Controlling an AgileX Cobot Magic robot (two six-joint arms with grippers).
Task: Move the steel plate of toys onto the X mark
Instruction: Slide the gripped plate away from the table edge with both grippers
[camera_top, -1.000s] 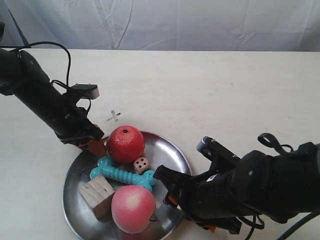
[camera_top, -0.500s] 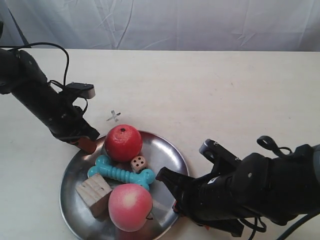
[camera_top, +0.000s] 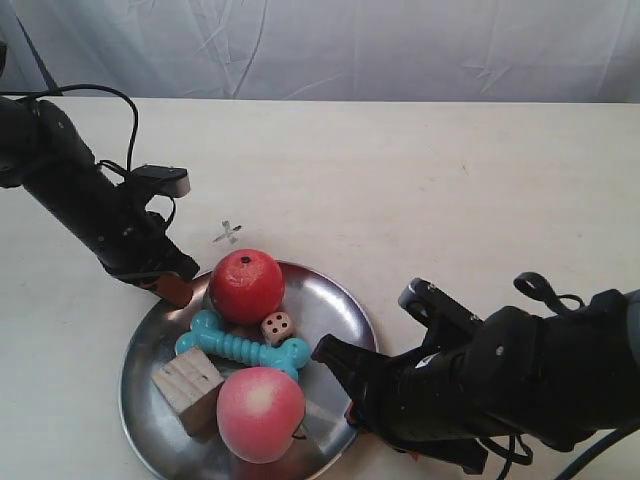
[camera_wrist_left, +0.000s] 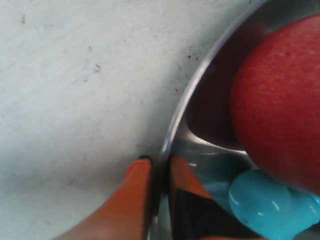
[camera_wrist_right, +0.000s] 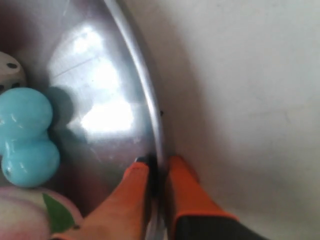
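The steel plate (camera_top: 342, 312) sits near the table's front, below the X mark (camera_top: 228, 233). It carries the red apple (camera_top: 245, 285), the peach (camera_top: 260, 413), the turquoise bone (camera_top: 243, 347), the wooden cube (camera_top: 188, 385) and the die (camera_top: 277, 327). My left gripper (camera_top: 172, 288) is shut on the rim next to the apple; up close, the left gripper (camera_wrist_left: 159, 167) pinches the plate rim (camera_wrist_left: 200, 85) between its orange fingers. At the opposite side, my right gripper (camera_wrist_right: 157, 165) is shut on the plate rim (camera_wrist_right: 137, 75), near the bone (camera_wrist_right: 27, 135).
Black cables trail from the arm at the exterior view's left (camera_top: 70, 190). The bulky arm at the exterior view's right (camera_top: 520, 380) covers the table's front right corner. A white cloth backdrop (camera_top: 350, 45) hangs behind the table's far edge.
One second ago the plate, its toys and my left gripper stood slightly further toward the exterior view's right. Over the last half second nothing has visibly moved.
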